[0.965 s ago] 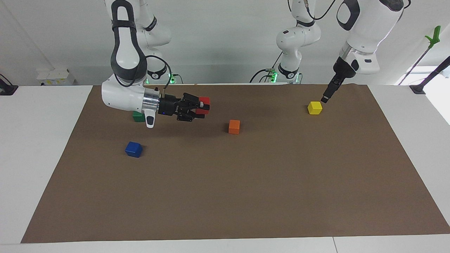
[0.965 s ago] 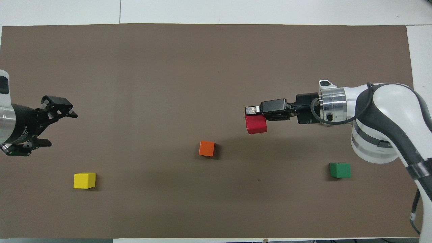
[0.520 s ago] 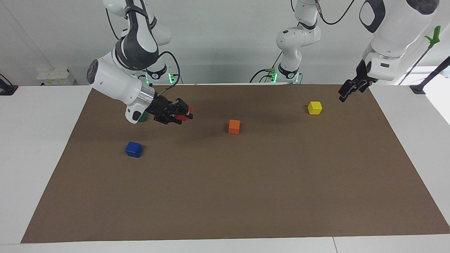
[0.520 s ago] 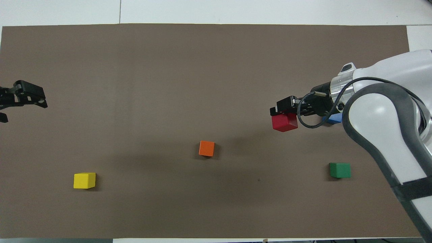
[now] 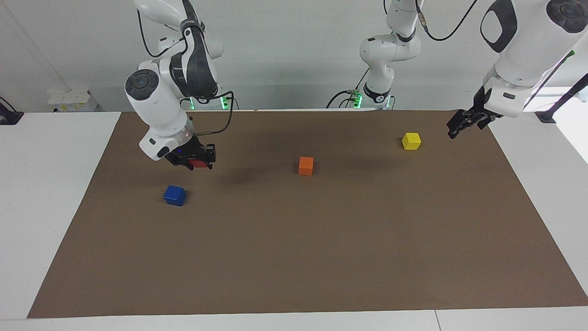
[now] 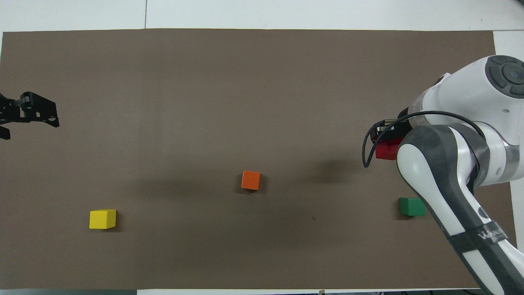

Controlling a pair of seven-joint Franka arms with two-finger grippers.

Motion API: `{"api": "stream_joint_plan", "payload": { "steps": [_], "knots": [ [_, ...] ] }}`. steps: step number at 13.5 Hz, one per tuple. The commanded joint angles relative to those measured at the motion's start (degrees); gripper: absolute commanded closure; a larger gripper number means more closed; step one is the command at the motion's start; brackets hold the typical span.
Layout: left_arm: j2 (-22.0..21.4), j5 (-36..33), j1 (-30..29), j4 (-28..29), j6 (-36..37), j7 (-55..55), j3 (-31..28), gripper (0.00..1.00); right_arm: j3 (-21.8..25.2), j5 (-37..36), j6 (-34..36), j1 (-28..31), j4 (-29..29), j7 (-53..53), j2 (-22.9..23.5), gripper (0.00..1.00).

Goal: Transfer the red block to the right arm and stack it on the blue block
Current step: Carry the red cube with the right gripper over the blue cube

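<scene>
My right gripper (image 5: pixel 196 163) points down and is shut on the red block (image 5: pixel 199 163). It holds the block in the air over the mat, just beside the blue block (image 5: pixel 175 195), apart from it. In the overhead view the red block (image 6: pixel 384 151) peeks out from under my right arm, which hides the blue block. My left gripper (image 5: pixel 459 131) is open and empty, raised over the mat's edge at the left arm's end, beside the yellow block (image 5: pixel 411 141). It also shows in the overhead view (image 6: pixel 30 129).
An orange block (image 5: pixel 306 166) lies mid-mat, also in the overhead view (image 6: pixel 250 180). A green block (image 6: pixel 412 206) lies nearer to the robots than the blue block; my right wrist hides it in the facing view. The yellow block (image 6: pixel 102 218) lies at the left arm's end.
My right arm swung the red block from mid-mat toward the blue block and turned its gripper from level to pointing down. My left gripper pulled back to the mat's edge.
</scene>
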State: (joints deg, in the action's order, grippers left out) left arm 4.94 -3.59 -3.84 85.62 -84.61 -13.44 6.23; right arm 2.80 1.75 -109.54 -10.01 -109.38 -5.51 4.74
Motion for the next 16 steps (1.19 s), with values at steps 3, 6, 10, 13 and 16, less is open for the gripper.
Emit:
{"api": "stream_joint_plan", "payload": {
  "steps": [3,6,10,13,16],
  "knots": [
    [-5.5,0.2,1.4,9.0,0.1,0.8,0.3,0.0,-0.6,-7.1,-7.1,5.8,-4.0,-1.5,0.6,1.0],
    [-9.3,3.2,0.5,13.0,-2.0,1.0,-0.3,0.0,-0.7,-11.0,-15.5,6.3,-6.7,-7.4,2.8,1.0],
    [-8.8,3.2,0.6,12.5,-7.4,1.3,-0.5,0.0,-0.6,-11.2,-19.8,6.5,-7.5,-9.2,4.8,1.0],
    [-7.4,3.2,0.9,11.8,-8.9,2.9,-0.4,0.0,-0.6,-11.9,-23.7,7.4,-8.0,-9.3,6.9,1.0],
    [-7.1,3.2,1.0,10.8,-7.9,3.5,-0.2,0.0,-0.6,-11.9,-24.2,7.5,-8.0,-9.2,7.2,1.0]
  ]
}}
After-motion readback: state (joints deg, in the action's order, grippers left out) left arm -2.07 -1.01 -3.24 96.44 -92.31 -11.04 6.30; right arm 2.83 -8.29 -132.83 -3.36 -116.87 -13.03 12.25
